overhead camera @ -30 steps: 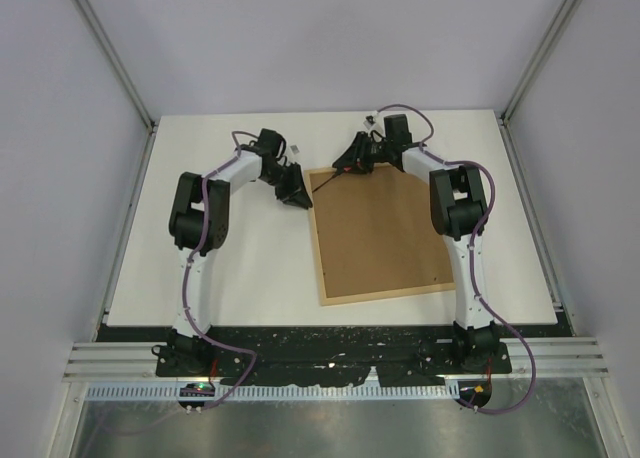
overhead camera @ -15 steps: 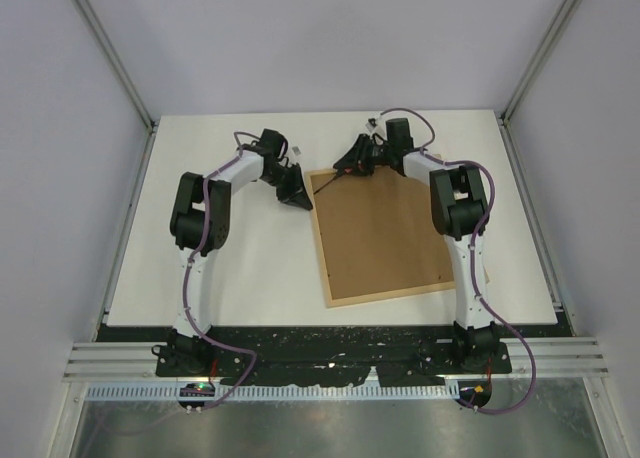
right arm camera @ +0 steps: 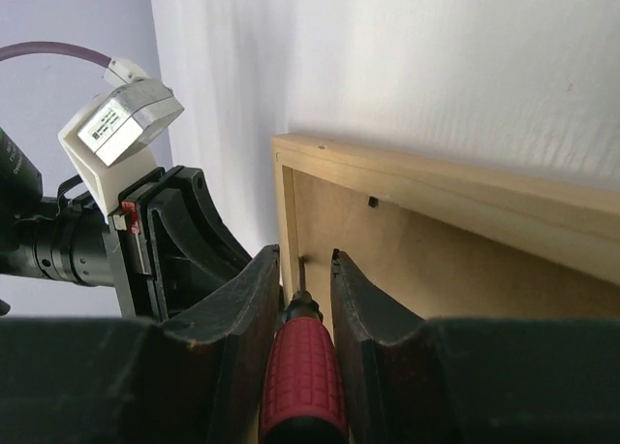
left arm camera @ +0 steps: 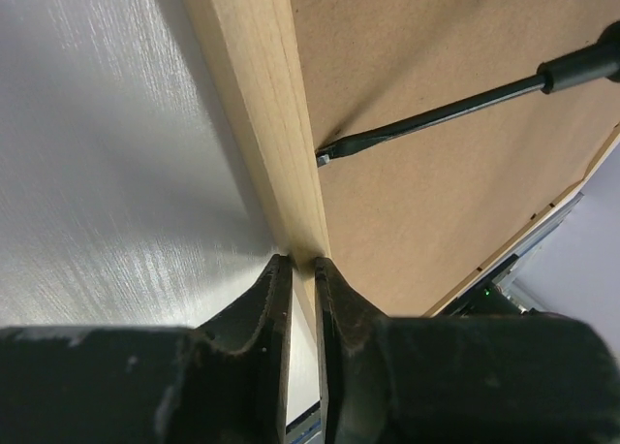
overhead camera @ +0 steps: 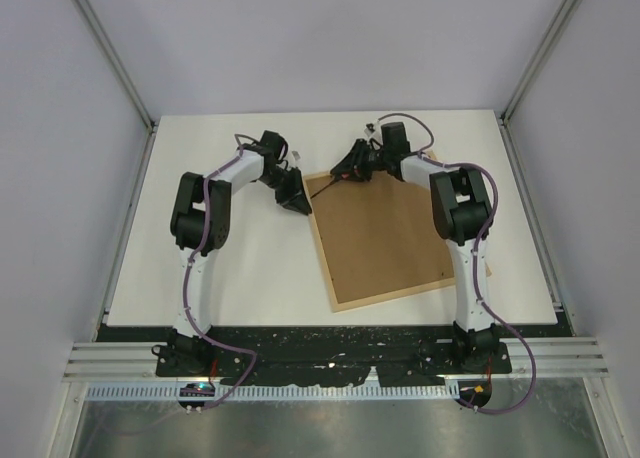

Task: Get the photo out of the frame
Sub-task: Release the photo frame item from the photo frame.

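Plainly, the frame [overhead camera: 385,233] lies back-up on the tabletop [overhead camera: 260,268], brown board hiding the photo. The right tool [right arm camera: 305,265] clamps a red-handled screwdriver [right arm camera: 303,371]; the left tool [left arm camera: 300,265] has jaws nearly meeting at the frame's rim, grip unclear.

Showed white shells on links of left arm [overhead camera: 192,278] and right arm [overhead camera: 466,278], bulky black housings at joints. Carried purple cable [right arm camera: 48,48] along each arm, in loose loops near wrists and bases [overhead camera: 190,348]. Stood on black mounts bolted to dark rail. Ended in left gripper [left arm camera: 300,262] with matte black fingers [left arm camera: 257,313], curved, tapering to thin tips. Had similar black fingers [right arm camera: 237,308] on right gripper [right arm camera: 303,257], edges scuffed pale. Bore white boxy module [right arm camera: 118,124] with glossy grey face on left wrist.
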{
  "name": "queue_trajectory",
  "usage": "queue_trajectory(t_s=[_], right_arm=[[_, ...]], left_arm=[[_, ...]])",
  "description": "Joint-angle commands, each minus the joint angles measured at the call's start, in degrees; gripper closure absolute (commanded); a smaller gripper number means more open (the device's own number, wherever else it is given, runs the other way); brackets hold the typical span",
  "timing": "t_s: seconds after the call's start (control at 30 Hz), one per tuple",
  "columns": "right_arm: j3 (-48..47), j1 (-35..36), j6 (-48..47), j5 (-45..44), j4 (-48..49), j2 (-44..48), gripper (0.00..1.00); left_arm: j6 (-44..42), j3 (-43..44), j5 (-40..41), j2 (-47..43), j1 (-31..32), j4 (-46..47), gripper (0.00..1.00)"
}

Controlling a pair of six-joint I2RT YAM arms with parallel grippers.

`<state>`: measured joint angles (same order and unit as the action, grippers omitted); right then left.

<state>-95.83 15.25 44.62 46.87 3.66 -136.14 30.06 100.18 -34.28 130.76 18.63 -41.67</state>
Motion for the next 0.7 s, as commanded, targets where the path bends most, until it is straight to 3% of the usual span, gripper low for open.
queue_trajectory(t_s=[0.0,0.2,0.43,0.57,0.67], right_arm=[[-2.8,8.6,-5.5,-6.2,-14.3,6.7,0.92],[-10.6,16.1,-11.3,-19.3,-27.6,10.5,0.92],[-15.3,21.0,-11.2,-23.0,-32.6,9.8,0.92],[-19.3,20.5,-14.2,-27.4,-35.5,9.7,0.92],[-19.3,15.4,-17.2,-26.4,-35.1,11.9,0.92]], left_arm=[[1.0,2.5,-1.9,1.0,1.8,5.9,0.82],[0.9,2.7,-1.5,0.6,2.0,5.6,0.81],[0.7,2.5,-1.2,-0.2,2.4,5.5,0.8],[0.3,2.6,-1.0,-0.9,2.3,5.4,0.79],[-0.4,2.7,-0.5,-1.6,2.2,4.9,0.73]])
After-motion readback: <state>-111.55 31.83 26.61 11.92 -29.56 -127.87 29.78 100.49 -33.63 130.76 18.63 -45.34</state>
